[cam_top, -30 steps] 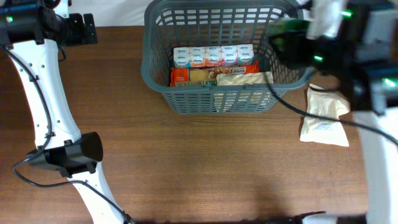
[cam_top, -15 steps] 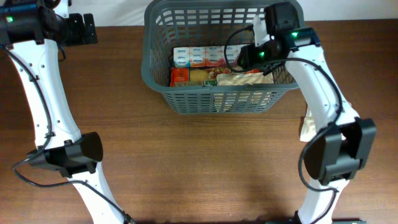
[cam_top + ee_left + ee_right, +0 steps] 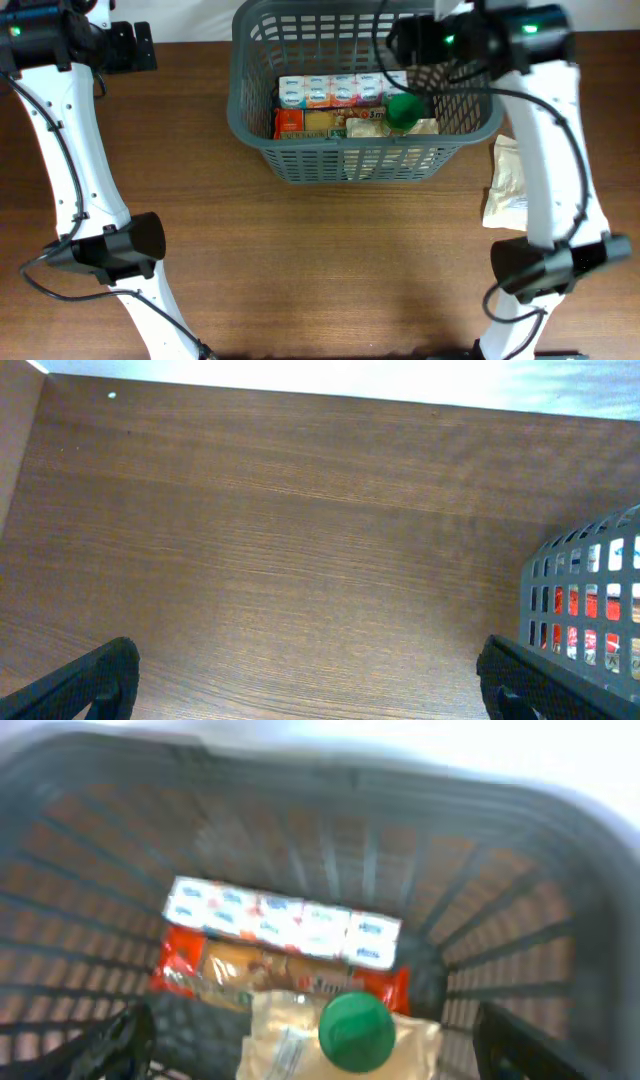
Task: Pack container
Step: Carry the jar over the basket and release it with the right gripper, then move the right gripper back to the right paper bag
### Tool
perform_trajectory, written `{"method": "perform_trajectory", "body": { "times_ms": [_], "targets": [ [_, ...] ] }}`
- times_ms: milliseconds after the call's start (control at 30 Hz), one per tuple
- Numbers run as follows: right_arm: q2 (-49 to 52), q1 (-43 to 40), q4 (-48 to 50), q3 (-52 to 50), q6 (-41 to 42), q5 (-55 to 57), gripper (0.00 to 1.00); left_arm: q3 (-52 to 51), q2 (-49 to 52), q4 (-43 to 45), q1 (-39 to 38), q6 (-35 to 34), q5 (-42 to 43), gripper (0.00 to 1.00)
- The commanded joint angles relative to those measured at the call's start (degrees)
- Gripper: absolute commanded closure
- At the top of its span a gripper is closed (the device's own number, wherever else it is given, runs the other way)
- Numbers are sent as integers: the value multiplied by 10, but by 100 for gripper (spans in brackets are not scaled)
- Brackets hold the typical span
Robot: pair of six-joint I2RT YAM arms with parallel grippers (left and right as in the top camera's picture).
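The dark grey basket (image 3: 240, 112) stands at the back middle of the table. It holds a row of small white cartons (image 3: 340, 90), a red-orange packet (image 3: 298, 122), a beige pouch (image 3: 372, 127) and a green round thing (image 3: 403, 110) lying on the pouch. My right gripper (image 3: 405, 42) hangs open above the basket's back right part. In the right wrist view the basket wall (image 3: 330, 795), the cartons (image 3: 285, 920) and the green thing (image 3: 357, 1032) show between the open fingers (image 3: 310, 1025). My left gripper (image 3: 135, 47) is open and empty at the back left.
A second beige pouch (image 3: 510, 180) lies on the table right of the basket. In the left wrist view the open fingers (image 3: 310, 665) hang over bare brown wood, with the basket's corner (image 3: 590, 610) at the right edge.
My right gripper went down into the basket and has come back up. The green round thing now lies free on the pouch inside. The left arm has not moved.
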Motion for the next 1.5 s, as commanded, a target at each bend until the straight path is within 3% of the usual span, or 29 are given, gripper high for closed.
{"method": "perform_trajectory", "body": {
  "times_ms": [0,100,233,433,567,833,933,1200,1300,1400,1467],
  "targets": [
    [-18,-2,-45,78,-12,69,7,-3,2,1,2,-8,-6,1],
    [-39,-18,-91,155,-20,184,5,-3,2,1,2,-8,-6,1],
    [-94,-104,-95,174,2,214,4,-3,2,1,2,-8,-6,1],
    [-86,-317,-137,147,168,172,1,-3,2,1,2,-8,-6,1],
    [-16,-400,-134,-12,164,74,1,-3,2,1,2,-8,-6,1],
    [59,-370,-19,-303,57,11,1,-3,2,1,2,-8,-6,1],
    [59,-368,22,-372,11,-24,1,-3,2,1,2,-8,-6,1],
    [59,-368,136,-521,16,-30,1,-3,2,1,2,-8,-6,1],
    [59,-367,172,-560,16,-41,16,-3,2,1,2,-8,-6,1],
    [58,-368,181,-569,16,-54,49,-3,2,1,2,-8,-6,1],
    [56,-370,177,-561,16,-58,62,-3,2,1,2,-8,-6,1]
  ]
}}
